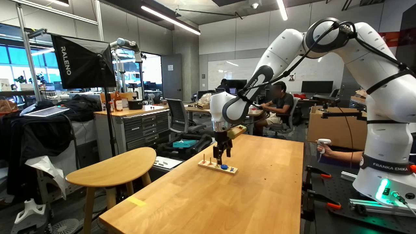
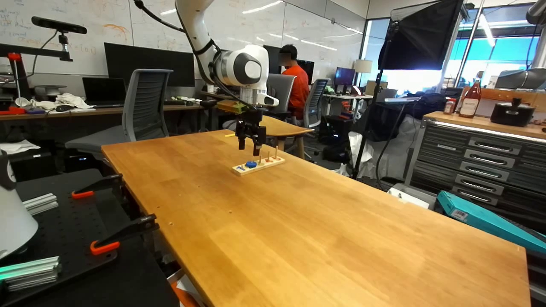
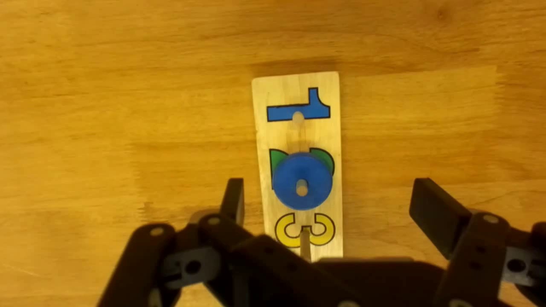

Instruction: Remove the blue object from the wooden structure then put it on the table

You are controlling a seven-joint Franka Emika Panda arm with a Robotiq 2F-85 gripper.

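One blue disc (image 3: 302, 168) on the board (image 3: 273, 136), over the green 2, peg (image 3: 302, 188) up through its centre. Not removed yet; it sits low on the board in both exterior views.

Gripper (image 3: 330, 202) points down above the board. Fingers (image 3: 435, 215) spread wide apart, one each side of the board in wrist view; disc appears between them, well apart from both. One fingertip is right near the 3 peg (image 3: 305, 247) in both exterior views, can't tell if they touch. Blue 1 has its own peg in plain sight. Two more pegs (image 2: 276, 152) toward the far end, orange and red marks at their feet, too small to read.

Board lies flat on the table (image 1: 234, 201), near the long edge opposite the clamps (image 2: 104, 248).

Arm (image 1: 282, 45) reaches over the table, yellow-green block (image 1: 236, 131) on its wrist, base light (image 1: 382, 189) green. Oval table (image 1: 113, 167) stands near the table, softbox (image 1: 81, 61) beyond it. Dark-shirted person (image 1: 281, 104) sits in the background; orange-shirted person (image 2: 297, 89) shows in an exterior view.
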